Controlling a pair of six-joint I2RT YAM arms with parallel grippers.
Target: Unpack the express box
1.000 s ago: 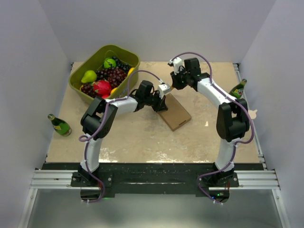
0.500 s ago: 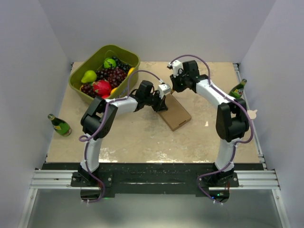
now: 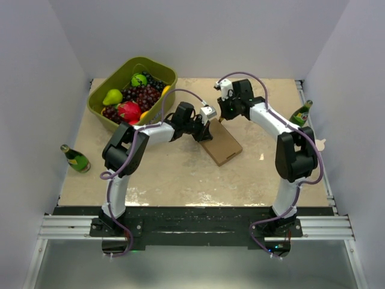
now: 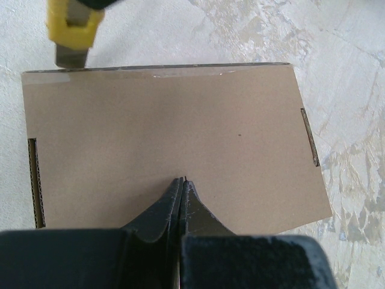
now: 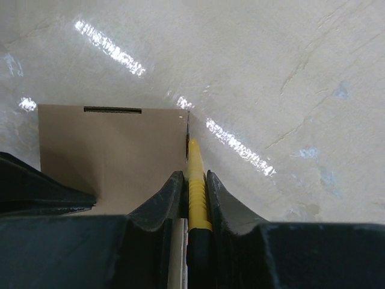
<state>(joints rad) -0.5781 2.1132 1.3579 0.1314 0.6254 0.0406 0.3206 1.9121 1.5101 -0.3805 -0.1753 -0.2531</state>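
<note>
The express box is a flat brown cardboard mailer lying closed on the table, also seen in the left wrist view and the right wrist view. My left gripper is shut and empty, its tips resting on the box top near its near edge. My right gripper is shut on a yellow utility knife. The knife's blade tip sits at the taped far edge of the box, at one corner. The knife's yellow end also shows in the left wrist view.
An olive-green tub of fruit stands at the back left. A green bottle lies at the left edge of the table. Another green bottle lies at the right edge.
My right gripper has come down and toward the box's far edge with the knife. My left gripper has stayed on the box.
</note>
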